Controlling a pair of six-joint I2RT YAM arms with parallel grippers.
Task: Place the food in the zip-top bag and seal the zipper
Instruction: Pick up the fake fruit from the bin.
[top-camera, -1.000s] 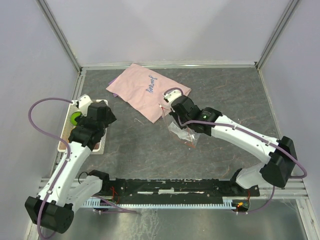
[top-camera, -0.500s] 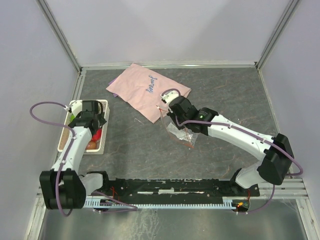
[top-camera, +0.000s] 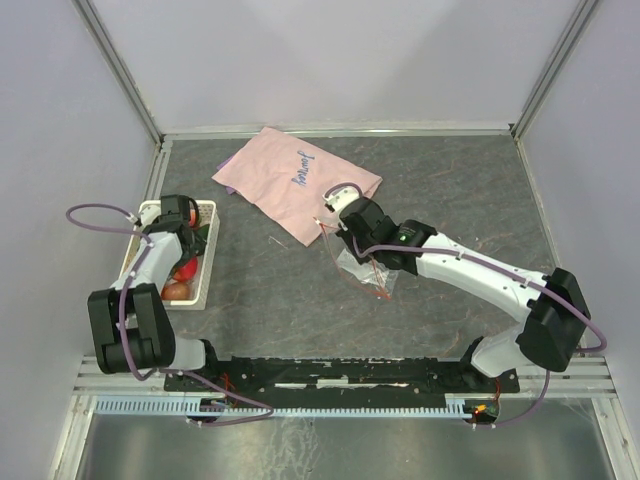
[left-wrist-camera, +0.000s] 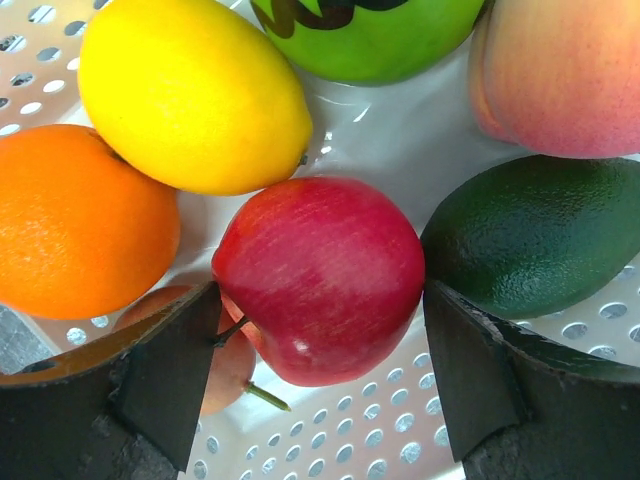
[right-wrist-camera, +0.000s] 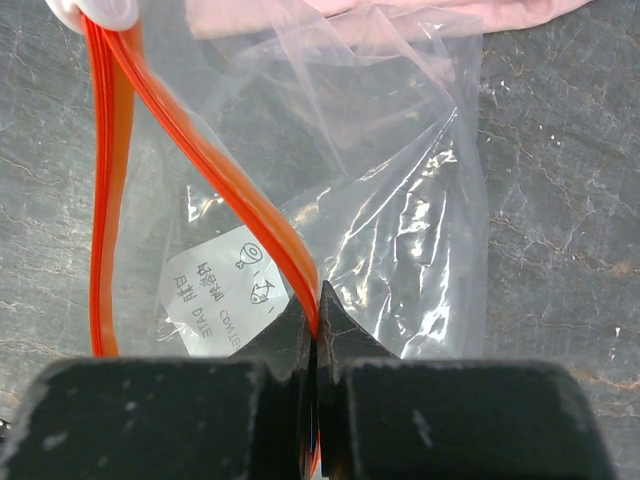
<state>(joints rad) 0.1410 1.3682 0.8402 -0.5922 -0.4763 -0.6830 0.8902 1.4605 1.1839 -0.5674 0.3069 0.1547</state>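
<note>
**Desk:** Where's the bag (top-camera: 362, 272)?

**Operator:** Mid-table (top-camera: 460, 200), its far edge at the cloth (top-camera: 290, 175). My right gripper (right-wrist-camera: 317, 320) is pinched tight on one strip of the zipper (right-wrist-camera: 215, 170). The other strip bows away, leaving the mouth agape.

**Desk:** And the food (top-camera: 178, 290)?

**Operator:** In the basket (left-wrist-camera: 400, 130) at the table's left edge. My left gripper (left-wrist-camera: 320, 300) hangs wide open astride the apple (left-wrist-camera: 330, 260), a finger on either flank. Lemon (left-wrist-camera: 190, 95), orange (left-wrist-camera: 75, 220), avocado (left-wrist-camera: 535, 235), peach (left-wrist-camera: 560, 70) and a green fruit (left-wrist-camera: 370, 35) crowd round it.
</note>
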